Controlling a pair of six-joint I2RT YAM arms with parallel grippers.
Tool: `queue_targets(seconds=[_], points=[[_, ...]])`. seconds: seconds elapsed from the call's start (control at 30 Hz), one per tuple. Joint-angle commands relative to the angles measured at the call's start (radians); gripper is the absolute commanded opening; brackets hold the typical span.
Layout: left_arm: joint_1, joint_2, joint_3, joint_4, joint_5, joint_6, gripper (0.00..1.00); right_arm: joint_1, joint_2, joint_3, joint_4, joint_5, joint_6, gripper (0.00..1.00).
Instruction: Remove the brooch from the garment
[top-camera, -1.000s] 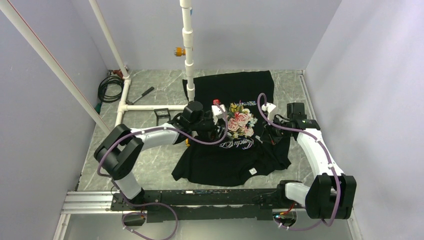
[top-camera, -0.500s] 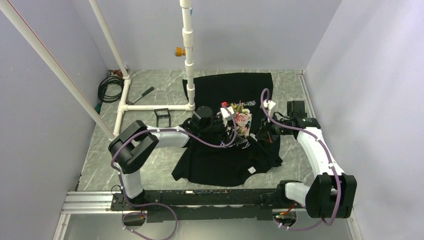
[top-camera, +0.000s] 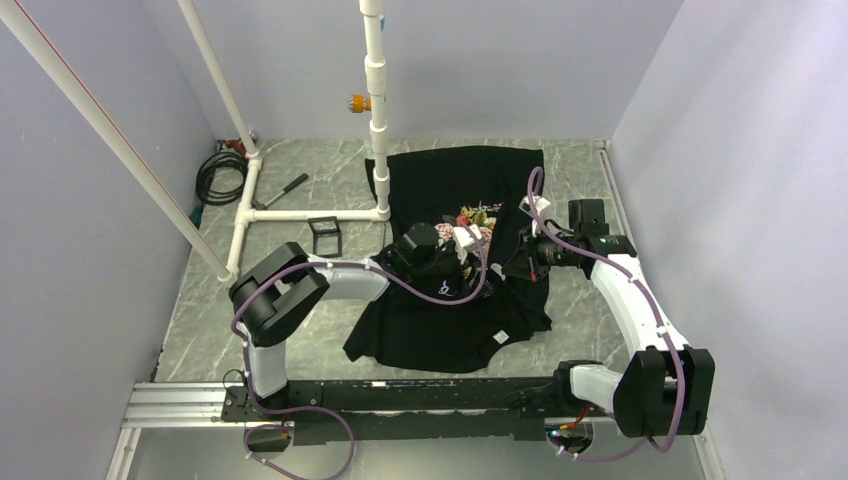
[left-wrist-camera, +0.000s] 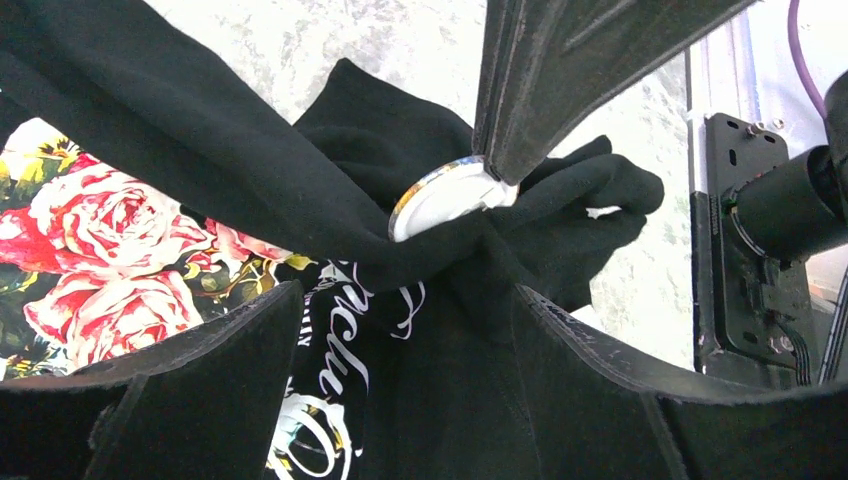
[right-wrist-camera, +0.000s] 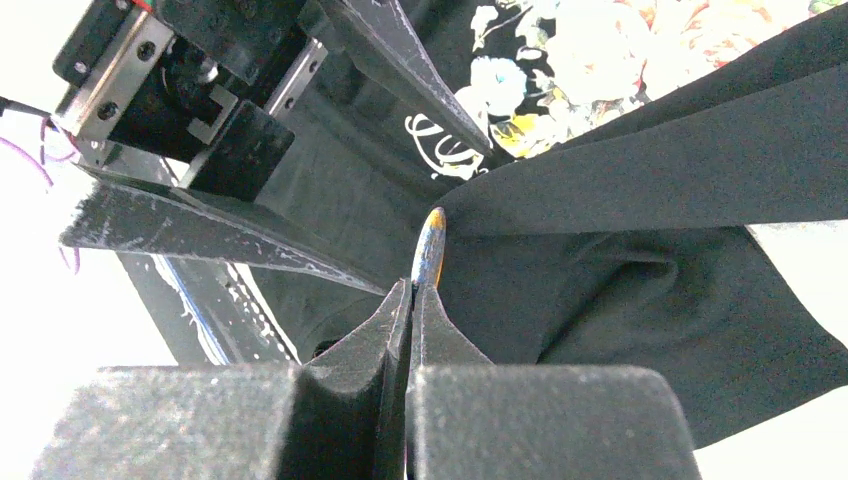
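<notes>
The garment (top-camera: 450, 325) is a black T-shirt with a rose print, bunched on the marble table. In the left wrist view a taut fold of the garment (left-wrist-camera: 200, 130) runs to the brooch (left-wrist-camera: 445, 195), a small round badge showing its pale back. My right gripper (right-wrist-camera: 410, 290) is shut on the brooch (right-wrist-camera: 430, 245), seen edge-on with an orange rim, still against the garment (right-wrist-camera: 650, 160). My left gripper (left-wrist-camera: 408, 300) is open, its fingers (left-wrist-camera: 230, 350) spread over the lettering just below the brooch. In the top view the left gripper (top-camera: 470, 243) and right gripper (top-camera: 515, 262) are close together.
A white pipe frame (top-camera: 378, 120) stands at the back, its foot at the shirt's left edge. A black cable coil (top-camera: 215, 175), a hand tool (top-camera: 285, 190) and a small black frame (top-camera: 323, 232) lie at the left. An aluminium rail (top-camera: 180, 405) runs along the front.
My left arm has swung right, close to the right gripper. The right gripper has drawn slightly left and up, and the shirt has bunched a little, with my left gripper hiding part of the rose print.
</notes>
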Motion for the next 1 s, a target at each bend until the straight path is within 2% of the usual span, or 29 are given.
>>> queue_targets(seconds=[0.0,0.23,0.37,0.67,0.77,0.9,0.97], points=[[-0.017,0.020,0.068,-0.032,-0.047,-0.049,0.81,0.005,-0.026,-0.006,0.061,-0.022,0.076,0.00],[-0.017,0.047,0.098,-0.069,-0.110,-0.094,0.92,0.009,-0.037,0.001,0.036,-0.035,0.037,0.00],[-0.014,0.069,0.133,-0.152,-0.206,-0.093,0.86,0.016,-0.041,0.010,0.011,-0.049,0.000,0.00],[0.005,0.064,0.120,-0.169,-0.223,-0.061,0.71,0.017,-0.029,0.047,-0.051,-0.001,-0.073,0.00],[0.022,0.023,0.063,-0.084,-0.099,-0.015,0.74,0.017,-0.023,0.064,-0.072,0.020,-0.116,0.00],[0.060,-0.055,-0.112,0.246,0.209,-0.041,0.76,0.019,-0.013,0.079,-0.099,0.017,-0.210,0.00],[0.069,-0.084,-0.157,0.325,0.284,-0.018,0.76,0.022,0.004,0.093,-0.128,0.013,-0.268,0.00]])
